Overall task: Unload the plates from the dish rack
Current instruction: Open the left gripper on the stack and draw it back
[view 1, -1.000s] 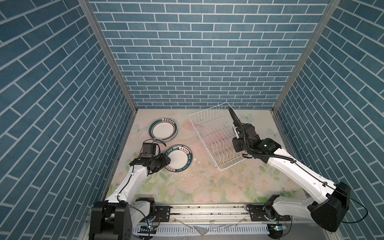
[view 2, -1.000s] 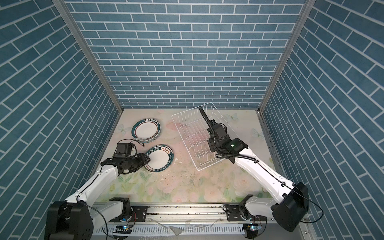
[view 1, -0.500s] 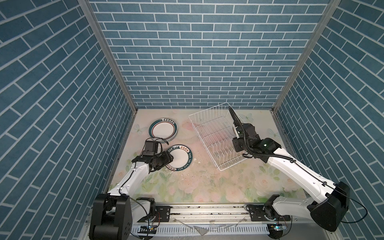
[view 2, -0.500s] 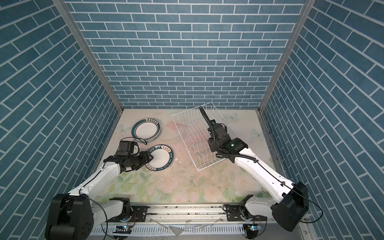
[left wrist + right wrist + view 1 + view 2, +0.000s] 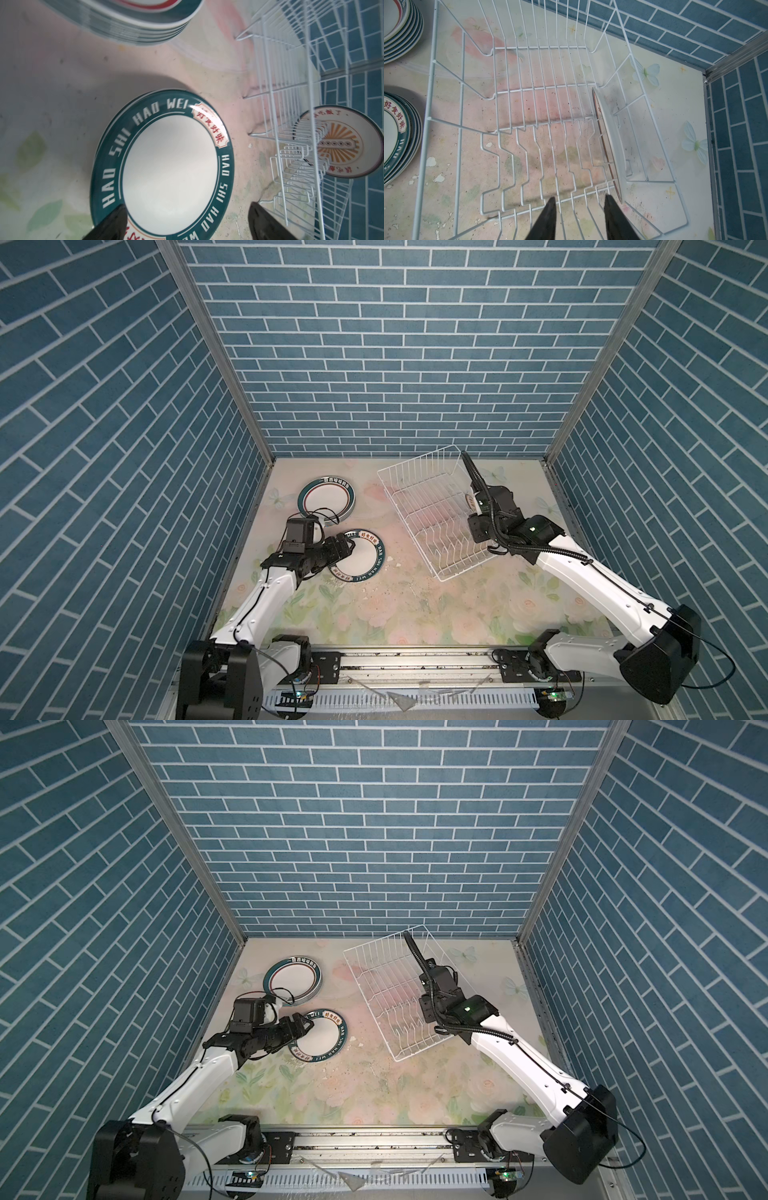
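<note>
One change: left gripper [image 5: 187, 206] now gapes wide over the plates [image 5: 172, 155]; right gripper [image 5: 579, 198] narrow.

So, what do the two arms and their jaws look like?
The left arm and right arm: white shells, black joints, thin black cables. The right one also carries a ribbed black conduit and a green light. Jaws are black and tapered.

2 white arms [image 5: 270, 597], black hands [image 5: 352, 549], black cables [image 5: 540, 548]
</note>
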You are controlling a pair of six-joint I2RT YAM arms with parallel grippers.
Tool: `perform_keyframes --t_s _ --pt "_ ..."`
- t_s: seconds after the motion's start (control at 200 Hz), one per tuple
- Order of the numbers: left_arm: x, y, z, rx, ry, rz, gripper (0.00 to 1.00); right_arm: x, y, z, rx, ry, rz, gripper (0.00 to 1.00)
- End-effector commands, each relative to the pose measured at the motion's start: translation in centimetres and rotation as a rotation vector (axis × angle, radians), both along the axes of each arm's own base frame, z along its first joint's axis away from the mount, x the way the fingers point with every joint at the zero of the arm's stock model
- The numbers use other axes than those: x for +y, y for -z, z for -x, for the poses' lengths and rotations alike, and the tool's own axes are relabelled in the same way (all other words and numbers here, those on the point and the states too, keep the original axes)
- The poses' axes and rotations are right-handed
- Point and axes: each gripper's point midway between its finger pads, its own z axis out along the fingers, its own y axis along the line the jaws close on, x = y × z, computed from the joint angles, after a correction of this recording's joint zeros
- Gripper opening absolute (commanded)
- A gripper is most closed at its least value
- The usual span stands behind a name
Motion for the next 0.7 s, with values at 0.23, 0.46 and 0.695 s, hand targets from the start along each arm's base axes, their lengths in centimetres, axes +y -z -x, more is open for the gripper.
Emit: perform_keyframes --t_s 0.23,0.46,0.695 --pt "-0.9 -6.1 -1.3 -0.243 0.066 0.01 0.99 -3.7 0.7 -0.7 -0.008 0.089 0.155 0.4" --pt "1.0 -6.5 -1.1 -0.274 -0.026 -0.06 0.99 -3.3 1.5 -1.9 0.009 0.093 0.18 0.41" --pt "2.0 -7.0 -0.6 -0.326 -0.079 -0.089 0.99 -2.8 2.5 -2.8 0.038 0.091 0.195 0.41"
